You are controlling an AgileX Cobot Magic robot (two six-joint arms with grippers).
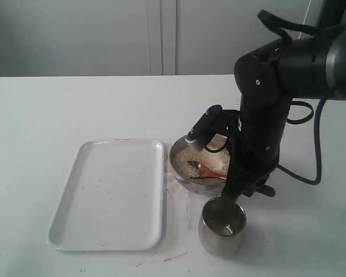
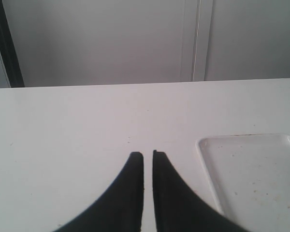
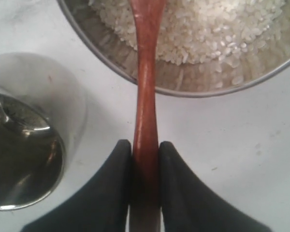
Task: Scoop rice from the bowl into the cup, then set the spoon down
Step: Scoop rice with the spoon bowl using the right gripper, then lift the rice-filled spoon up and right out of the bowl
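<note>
The white desk [image 1: 57, 104] carried everything, and the biggest thing on it was a white tray [image 1: 112, 196], which lay to the left in the exterior view. The black right arm [image 1: 265, 115] bent down over the other things on the right side. The bowl [image 1: 181, 179] stood just beside the tray's right edge, and the cup [image 1: 219, 239] stood near the bowl, on the side toward the camera. The two were close, but I could not tell if they touched. The spoon [image 3: 146, 72] lay with its head inside the bowl, among the rice [image 3: 217, 34], and its handle passed over the bowl's rim to the right gripper [image 3: 145, 143], whose two fingers were clamped on the far end of the handle. The long axis of the spoon therefore ran straight out from this gripper into the bowl, and the cup was off to one side of that line, close beside the handle. To my judgement the scooping step was in hand, and the next move needed the spoon's head to be lifted level and swung sideways over the cup's mouth. The right arm was clearly the nearer one for this. Whether the cup already had rice in it I could not tell, because its inside showed only dark reflections. The left gripper [image 2: 148, 153] hung over bare desk near a corner of the tray, its fingers almost together with only a thin gap and nothing between them.
</note>
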